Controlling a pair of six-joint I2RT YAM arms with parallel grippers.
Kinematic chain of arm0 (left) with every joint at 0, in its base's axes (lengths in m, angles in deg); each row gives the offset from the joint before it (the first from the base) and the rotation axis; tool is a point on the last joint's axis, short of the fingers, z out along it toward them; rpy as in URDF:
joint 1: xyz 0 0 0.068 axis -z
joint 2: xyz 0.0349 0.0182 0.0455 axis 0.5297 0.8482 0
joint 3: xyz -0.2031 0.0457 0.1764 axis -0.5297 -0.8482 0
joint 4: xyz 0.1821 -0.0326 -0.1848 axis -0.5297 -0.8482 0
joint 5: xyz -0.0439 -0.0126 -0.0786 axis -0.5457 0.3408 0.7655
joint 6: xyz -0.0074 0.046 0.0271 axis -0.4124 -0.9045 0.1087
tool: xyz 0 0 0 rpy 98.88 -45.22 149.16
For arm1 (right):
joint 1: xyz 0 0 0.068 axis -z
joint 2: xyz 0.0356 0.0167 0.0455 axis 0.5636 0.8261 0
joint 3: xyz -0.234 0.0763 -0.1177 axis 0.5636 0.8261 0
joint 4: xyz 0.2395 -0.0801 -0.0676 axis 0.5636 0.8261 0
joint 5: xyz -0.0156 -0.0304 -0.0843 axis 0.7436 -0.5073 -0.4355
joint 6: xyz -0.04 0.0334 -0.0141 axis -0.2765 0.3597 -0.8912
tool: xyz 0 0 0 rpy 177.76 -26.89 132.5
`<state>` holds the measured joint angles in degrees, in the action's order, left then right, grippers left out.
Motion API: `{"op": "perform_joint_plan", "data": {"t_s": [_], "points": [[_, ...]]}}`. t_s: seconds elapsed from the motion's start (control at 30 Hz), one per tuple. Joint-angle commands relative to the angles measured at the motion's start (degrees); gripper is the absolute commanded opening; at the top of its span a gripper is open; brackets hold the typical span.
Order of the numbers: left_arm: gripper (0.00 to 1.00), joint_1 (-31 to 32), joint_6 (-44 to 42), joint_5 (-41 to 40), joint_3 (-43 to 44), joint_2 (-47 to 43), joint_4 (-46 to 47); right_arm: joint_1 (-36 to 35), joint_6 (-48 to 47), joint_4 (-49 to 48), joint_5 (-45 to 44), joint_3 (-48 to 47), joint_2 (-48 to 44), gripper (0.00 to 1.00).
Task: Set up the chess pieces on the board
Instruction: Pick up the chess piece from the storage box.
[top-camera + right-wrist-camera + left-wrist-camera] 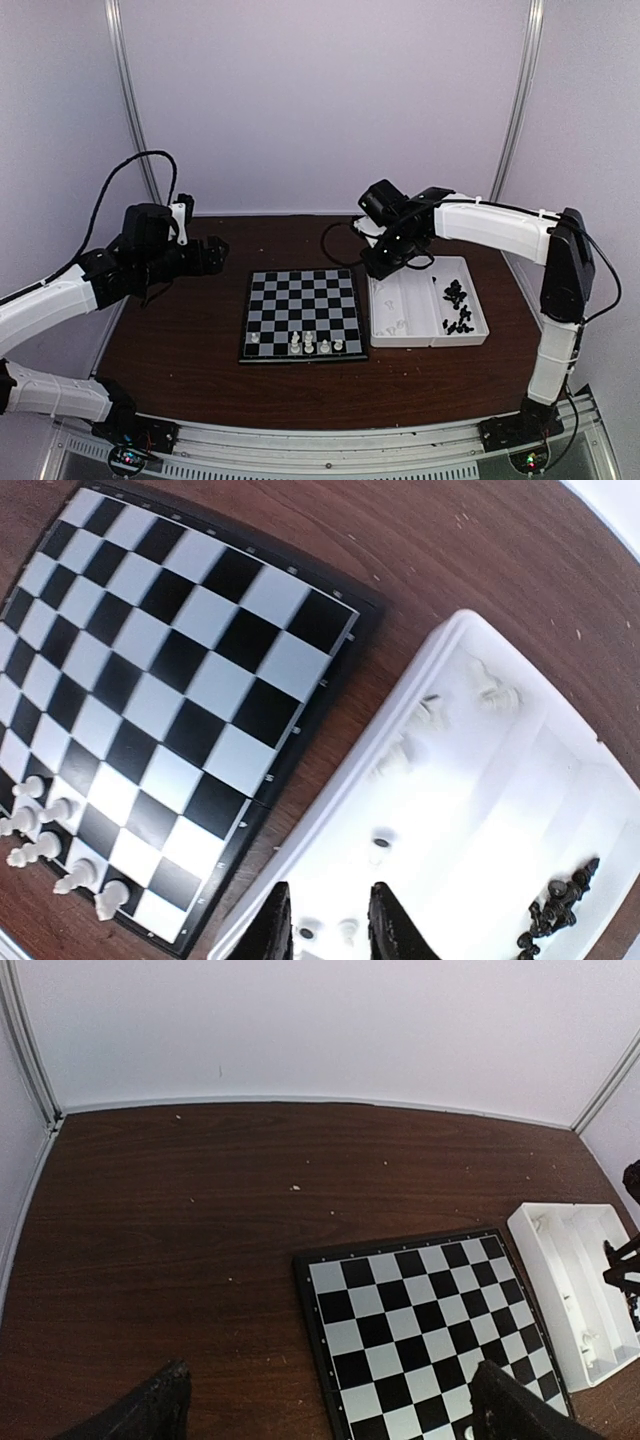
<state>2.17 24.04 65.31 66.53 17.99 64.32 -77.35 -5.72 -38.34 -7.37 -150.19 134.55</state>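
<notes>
Both empty, left end effector (330, 1405) spread wide, right end effector (330, 922) slightly apart

The board (300, 295) was laid flat at centre; a few white pieces (309, 343) were stood along its six-o'clock edge, black pieces (455, 305) heaped at three o'clock.

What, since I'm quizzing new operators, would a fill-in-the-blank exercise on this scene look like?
1. The chess pieces standing on the board are all ____.
2. In the tray, the black pieces lie in the compartment ____ from the board.
3. The right hand hovers over the ____.
4. The left hand, above bare table, has its jaws ____.
Missing words: white; farther; tray; open.
</notes>
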Motion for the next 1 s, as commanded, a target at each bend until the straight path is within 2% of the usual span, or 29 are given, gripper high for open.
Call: {"op": "perform_joint_plan", "data": {"t_s": [0.0,0.3,0.7,0.97], "points": [[0.98,-0.4,0.2,4.0,3.2,3.4,0.2,1.3,4.5,3.0,-3.8,2.3,1.3,0.27],[0.98,-0.4,0.0,8.1,5.9,7.1,-0.4,3.7,8.4,2.2,-5.5,5.6,6.7,0.26],[0.98,-0.4,-0.5,8.1,6.0,7.5,-0.5,4.8,10.7,-2.7,-3.3,10.7,7.5,0.25],[0.97,-0.4,-0.7,8.0,6.4,7.6,-0.8,5.3,10.9,-4.1,-3.0,10.6,9.8,0.23]]}}
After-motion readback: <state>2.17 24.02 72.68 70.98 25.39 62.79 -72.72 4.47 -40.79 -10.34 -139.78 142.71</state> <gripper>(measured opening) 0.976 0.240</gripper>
